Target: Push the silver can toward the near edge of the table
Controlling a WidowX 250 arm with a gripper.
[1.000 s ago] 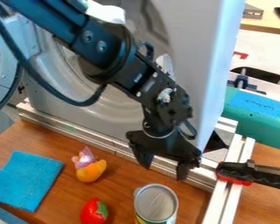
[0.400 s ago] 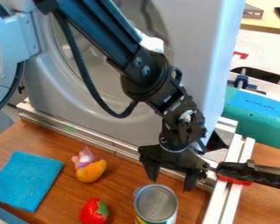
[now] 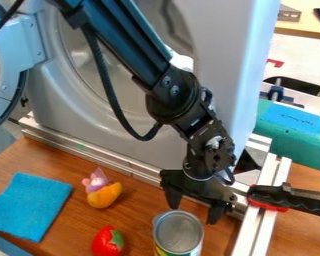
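Here's the claw [image 3: 194, 213], fingers spread wide with nothing between them, hanging over the table [image 3: 146, 212]! And right by its tips, just below them in view, there's the can [image 3: 179, 233], upright, its round metal top facing up. Whether claw and can touch, I can't tell from here. Out to the claw's left as the camera sees it, a little orange-and-purple toy [image 3: 103, 194]; lower left of the claw, a red toy strawberry [image 3: 106, 243] with a green leaf top; and farthest left of these, the blue cloth [image 3: 29, 206], lying flat. Just right of the claw, a black clamp [image 3: 293, 198] with a red pad sits across the metal rail [image 3: 259, 217]. And behind the claw stands the big pale appliance [image 3: 216, 55]!
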